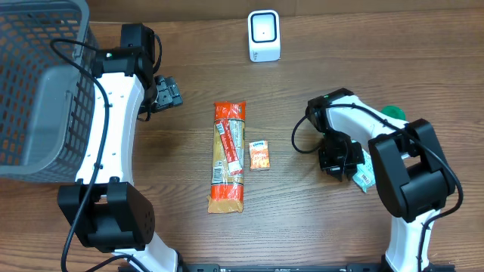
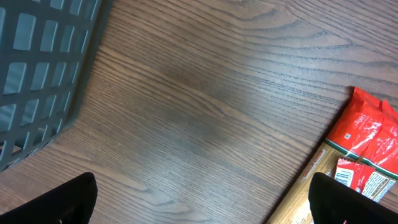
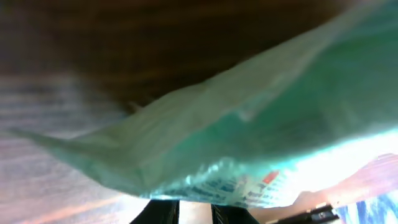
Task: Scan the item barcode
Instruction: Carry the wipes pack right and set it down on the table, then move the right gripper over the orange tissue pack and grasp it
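On the brown wooden counter (image 1: 355,53) a grey plastic mesh basket (image 1: 38,83) fills the far left corner, and a white box-shaped scanner (image 1: 264,35) stands at the far edge near the middle. Between the two arms lies a long orange-and-red plastic packet (image 1: 228,157), its long axis running from the far side to the near side. A small orange sachet (image 1: 259,155) lies just beside it on the right.

Nothing stands between the scanner and the right hand (image 1: 344,165), though the two are well apart. The left hand (image 1: 170,92) hovers beside the basket. It is spread wide and empty, and its fingertips (image 2: 62,199) sit at opposite corners of the left wrist view.

The teal plastic packet (image 1: 364,176) lies at the right of the counter, directly under the right hand and largely hidden by it and by the arm. Only a pale printed end pokes out on the hand's near right side. From the right wrist view the packet fills about half of the picture, blurred. Its printed edge reaches down to the two fingers (image 3: 163,213), which stand close together. Whether they pinch the packet or only touch it I cannot tell.

The visible end points toward the near right. With so much covered, I cannot tell the packet's long axis for certain.
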`<state>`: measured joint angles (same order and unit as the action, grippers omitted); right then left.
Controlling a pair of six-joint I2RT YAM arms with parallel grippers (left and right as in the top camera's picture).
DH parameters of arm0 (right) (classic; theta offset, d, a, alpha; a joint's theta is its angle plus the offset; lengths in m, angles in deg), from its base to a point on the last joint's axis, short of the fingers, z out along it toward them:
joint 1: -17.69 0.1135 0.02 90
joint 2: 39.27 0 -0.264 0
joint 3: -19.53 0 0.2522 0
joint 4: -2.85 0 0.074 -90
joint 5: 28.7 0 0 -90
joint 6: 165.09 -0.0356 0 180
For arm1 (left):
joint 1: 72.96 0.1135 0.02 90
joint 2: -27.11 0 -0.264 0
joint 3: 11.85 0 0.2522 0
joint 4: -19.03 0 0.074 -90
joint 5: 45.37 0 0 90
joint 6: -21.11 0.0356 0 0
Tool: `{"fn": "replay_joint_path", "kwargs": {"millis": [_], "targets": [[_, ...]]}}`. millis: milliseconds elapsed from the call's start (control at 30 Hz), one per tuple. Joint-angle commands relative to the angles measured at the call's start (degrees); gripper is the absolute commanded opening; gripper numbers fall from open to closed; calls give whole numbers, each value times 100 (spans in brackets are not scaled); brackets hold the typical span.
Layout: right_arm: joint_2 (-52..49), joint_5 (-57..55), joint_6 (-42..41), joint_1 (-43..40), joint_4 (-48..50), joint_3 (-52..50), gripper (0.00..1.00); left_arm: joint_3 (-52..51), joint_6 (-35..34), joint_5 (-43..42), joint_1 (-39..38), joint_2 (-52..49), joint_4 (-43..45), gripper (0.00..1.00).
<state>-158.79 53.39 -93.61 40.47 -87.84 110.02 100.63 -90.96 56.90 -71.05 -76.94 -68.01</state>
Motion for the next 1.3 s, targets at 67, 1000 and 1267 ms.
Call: {"fn": "replay_joint_path", "kwargs": {"millis": [67,1000,1267], "targets": [[92,-514,-610,-236,452,-22,18,-15,87,57,-7,7,4,100],[1930,2446,-660,297,2151,17,44,-15,85,52,-7,9,4,100],[1587,2474,-664,761,2531,13,43,-15,85,55,-7,7,4,100]]}}
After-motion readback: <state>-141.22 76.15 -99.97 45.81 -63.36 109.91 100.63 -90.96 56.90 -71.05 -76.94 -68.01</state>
